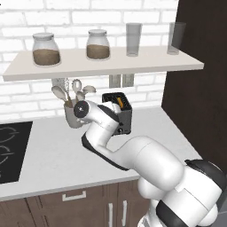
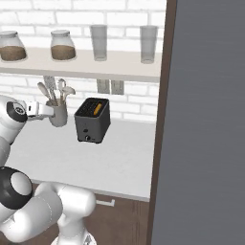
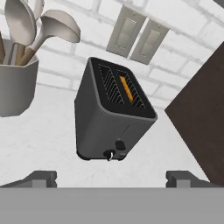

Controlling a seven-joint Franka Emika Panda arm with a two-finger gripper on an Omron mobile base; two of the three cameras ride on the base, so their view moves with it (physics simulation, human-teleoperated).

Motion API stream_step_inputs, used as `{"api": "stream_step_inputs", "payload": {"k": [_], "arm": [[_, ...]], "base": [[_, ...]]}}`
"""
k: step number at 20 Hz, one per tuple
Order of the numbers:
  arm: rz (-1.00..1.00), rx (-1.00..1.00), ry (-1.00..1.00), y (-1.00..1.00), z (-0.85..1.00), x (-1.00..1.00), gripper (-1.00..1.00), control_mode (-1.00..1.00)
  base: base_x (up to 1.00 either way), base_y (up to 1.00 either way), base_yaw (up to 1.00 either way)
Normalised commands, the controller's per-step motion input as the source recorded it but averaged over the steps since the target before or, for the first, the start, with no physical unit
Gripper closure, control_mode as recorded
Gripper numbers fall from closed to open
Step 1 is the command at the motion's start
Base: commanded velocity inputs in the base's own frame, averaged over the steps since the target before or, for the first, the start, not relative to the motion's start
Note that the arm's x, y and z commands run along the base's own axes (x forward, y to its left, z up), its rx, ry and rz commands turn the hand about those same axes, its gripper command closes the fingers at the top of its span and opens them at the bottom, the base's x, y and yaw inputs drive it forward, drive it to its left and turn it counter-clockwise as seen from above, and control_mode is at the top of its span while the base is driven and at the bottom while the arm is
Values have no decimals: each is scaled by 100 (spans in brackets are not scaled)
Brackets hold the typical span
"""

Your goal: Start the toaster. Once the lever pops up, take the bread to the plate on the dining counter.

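Dark grey toaster (image 3: 114,116) sits just ahead of the wide-open, empty end effector (image 3: 112,178).

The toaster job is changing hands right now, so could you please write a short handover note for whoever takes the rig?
Gripper: open and empty, short of the toaster's front, touching nothing.
Toaster: on the white worktop, beside the utensil cup, below the wall switches.
Bread: sunk in one slot, just its orange edge showing.
Lever: sits low on the narrow front; whether it is pressed I cannot tell.
Done: arm lined up facing the toaster.
Left: start the toaster, wait for the pop, carry the bread to the plate on the dining counter.
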Motion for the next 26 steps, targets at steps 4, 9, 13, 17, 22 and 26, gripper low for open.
{"api": "stream_step_inputs", "payload": {"k": [4, 9, 13, 17, 22, 26], "arm": [[0, 0, 0, 0, 0, 0, -100, -100], [0, 0, 0, 0, 0, 0, -100, -100], [0, 0, 0, 0, 0, 0, -100, -100], [0, 0, 0, 0, 0, 0, -100, -100], [0, 0, 0, 0, 0, 0, -100, -100], [0, 0, 0, 0, 0, 0, -100, -100]], "base": [[0, 0, 0], [0, 0, 0], [0, 0, 0], [0, 0, 0], [0, 0, 0], [0, 0, 0]]}}
